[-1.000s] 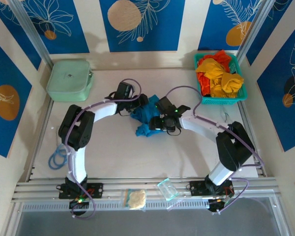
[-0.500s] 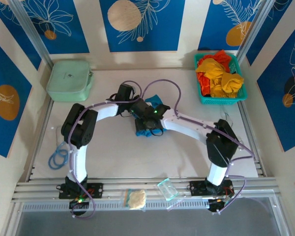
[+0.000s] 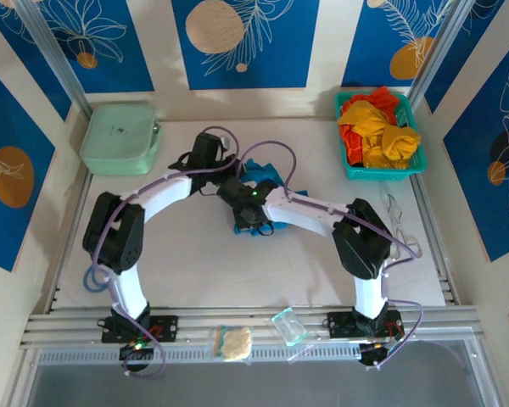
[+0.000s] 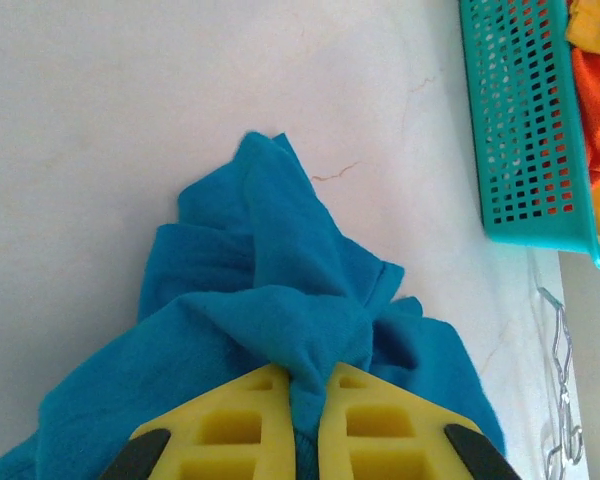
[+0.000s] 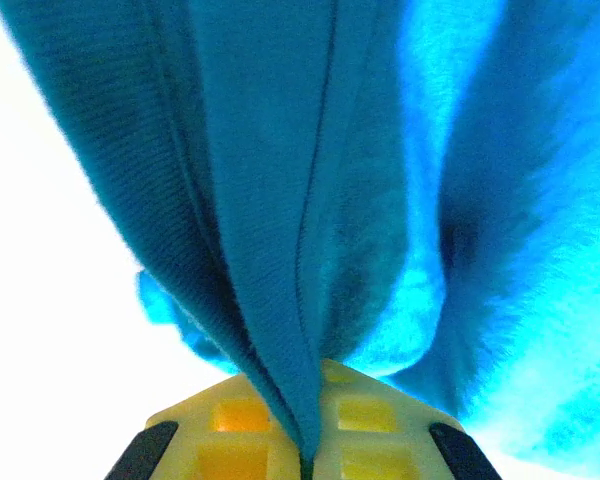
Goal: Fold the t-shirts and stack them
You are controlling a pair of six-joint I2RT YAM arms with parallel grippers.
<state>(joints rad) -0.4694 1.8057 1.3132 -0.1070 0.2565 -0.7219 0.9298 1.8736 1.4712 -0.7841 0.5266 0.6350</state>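
The deep teal-blue soft cloth t-shirt (image 4: 270, 280) looks light and wholly limp, so I judge it will sag and drape from whatever point lifts it, keep no shape of its own, and take no harm from a firm squeeze. Thin knit like this bunches easily, so it is best taken at a hem, a shoulder or a sleeve edge, at two points well apart so that it can be drawn flat, rather than by a fold in the middle of the heap. It lies in a rumpled mound about the middle of the pale surface (image 3: 195, 263), a little toward the far side, between the two arms and well apart from the teal plastic mesh basket (image 3: 412, 170) in the far right corner, where the yellow-orange and red crumpled shirts (image 3: 377, 127) are piled. The left hand (image 4: 305, 385) is pressed together on a raised ridge of the blue cloth, which gathers into pleats between its yellow fingers (image 4: 240, 430). The right hand (image 5: 308, 445) is likewise closed, pinching a fold in which a stitched seam runs down into the grip; its wrist view shows a fine knit texture. The colour is even, with no print in view, darker only where folds lie in shade
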